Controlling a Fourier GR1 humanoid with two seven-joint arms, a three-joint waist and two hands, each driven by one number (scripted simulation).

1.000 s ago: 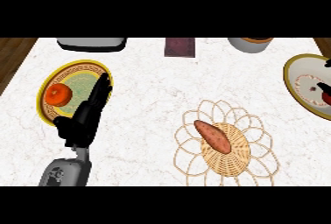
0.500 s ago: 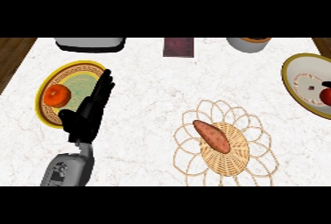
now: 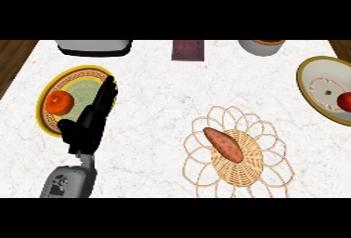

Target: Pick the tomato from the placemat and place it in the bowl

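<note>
- Left hand [image 3: 89, 124] comes up from the lower left on its grey forearm [image 3: 68, 180], its black fingers straight and together, holding nothing.
- Its fingertips lie over the right edge of the round plate [image 3: 74, 79], which has a yellow rim.
- Just to the left of the fingers, apart from them, an orange [image 3: 60, 102] sits on the plate.
- Well off to the right of the hand, a woven wicker mat [image 3: 237, 155] carries a sweet potato [image 3: 224, 144] lying at a slant.
- Far to the right, at the counter's edge, stands the bowl [image 3: 319, 83], with a small red thing [image 3: 345, 101] inside it.
- Beyond the fingertips, along the far edge, sit a grey appliance [image 3: 93, 46], a dark reddish block [image 3: 188, 50] and a grey pot [image 3: 261, 47].
- All of it rests on the white marble counter [image 3: 158, 107].
</note>
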